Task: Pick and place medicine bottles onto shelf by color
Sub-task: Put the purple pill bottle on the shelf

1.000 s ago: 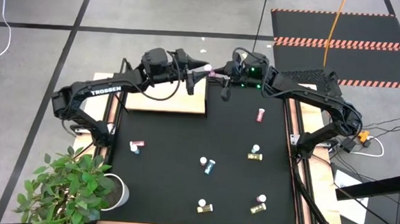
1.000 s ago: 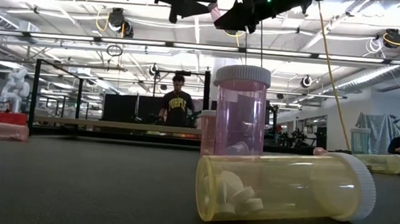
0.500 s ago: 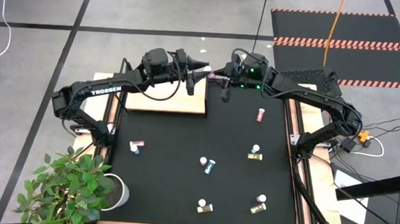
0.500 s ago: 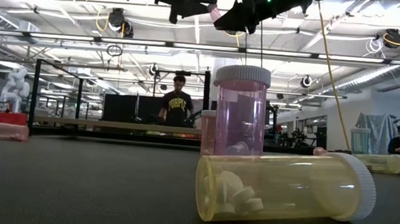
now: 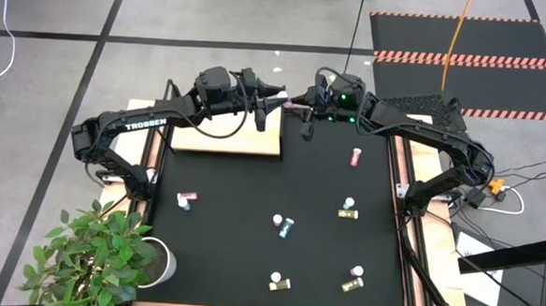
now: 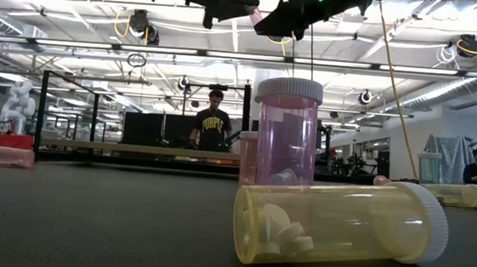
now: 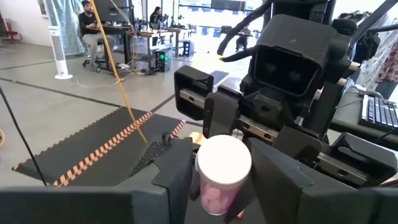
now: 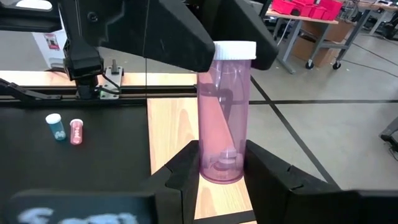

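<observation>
- A pink bottle (image 8: 224, 115) is held between the right tool (image 8: 219, 168) and the left tool (image 7: 217, 186), both closed on it, above the shelf (image 5: 225, 132) corner
- Other medicine bottles (image 5: 285, 226) are mostly in close pairs on the black mat (image 5: 250, 236)
- A potted plant (image 5: 94, 256) is set beside the tabletop

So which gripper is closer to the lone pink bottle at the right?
Right. The right gripper, gripping another bottle, hangs between the shelf and the lone pink bottle; the left gripper hangs over that shelf.
</observation>
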Motion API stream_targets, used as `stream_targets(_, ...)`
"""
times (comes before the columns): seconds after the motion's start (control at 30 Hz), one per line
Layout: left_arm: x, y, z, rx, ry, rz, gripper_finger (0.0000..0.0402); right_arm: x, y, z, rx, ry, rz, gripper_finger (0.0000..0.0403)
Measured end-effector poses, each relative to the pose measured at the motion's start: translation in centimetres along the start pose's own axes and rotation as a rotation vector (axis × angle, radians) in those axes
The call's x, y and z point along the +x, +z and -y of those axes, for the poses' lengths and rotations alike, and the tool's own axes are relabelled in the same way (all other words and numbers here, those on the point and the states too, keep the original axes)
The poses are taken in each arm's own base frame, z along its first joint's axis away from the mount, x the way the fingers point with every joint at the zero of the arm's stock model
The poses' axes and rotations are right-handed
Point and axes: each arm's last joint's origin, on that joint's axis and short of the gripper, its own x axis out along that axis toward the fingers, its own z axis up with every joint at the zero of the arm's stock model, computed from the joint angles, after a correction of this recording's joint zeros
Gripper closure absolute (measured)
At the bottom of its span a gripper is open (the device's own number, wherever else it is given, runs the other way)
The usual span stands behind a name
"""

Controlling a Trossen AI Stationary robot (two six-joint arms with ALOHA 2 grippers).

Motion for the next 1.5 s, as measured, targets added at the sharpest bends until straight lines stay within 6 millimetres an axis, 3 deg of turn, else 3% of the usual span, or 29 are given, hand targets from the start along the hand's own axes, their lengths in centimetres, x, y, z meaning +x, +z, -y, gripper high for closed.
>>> stream_targets(0.23, 0.0, 0.0, 0.0, 0.002, 0.000, -0.004, 0.0280, 0.0, 0.0, 0.0, 0.001, 0.000, 0.000, 0.0298)
stream_targets(0.47, -0.1, 0.0, -0.7, -0.003, 0.028, -0.004, 0.0273, -0.2, -0.1, 0.6, 0.058, -0.021, -0.003, 0.0280)
stream_targets(0.73, -0.8, 0.8, -3.1, 0.009, 0.136, 0.009, 0.0271, -2.8, -0.2, 2.0, 0.148, -0.076, -0.072, 0.0204)
stream_targets(0.87, -1.4, 1.2, -4.9, 0.093, 0.218, -0.032, 0.0271, -4.9, -0.2, 2.7, 0.165, -0.201, -0.130, 0.0183)
stream_targets(0.97, -1.2, -0.5, -6.9, 0.093, 0.288, -0.135, 0.0271, -6.4, -0.3, 3.0, 0.184, -0.266, -0.171, 0.0180)
stream_targets(1.2, 1.3, -6.8, -11.2, 0.013, 0.349, -0.341, 0.0271, -8.5, -0.5, 3.0, 0.221, -0.302, -0.234, 0.0183)
stream_targets(1.5, 3.7, -12.0, -11.7, 0.023, 0.260, -0.484, 0.0271, -10.1, -0.9, 2.4, 0.250, -0.326, -0.313, 0.0183)
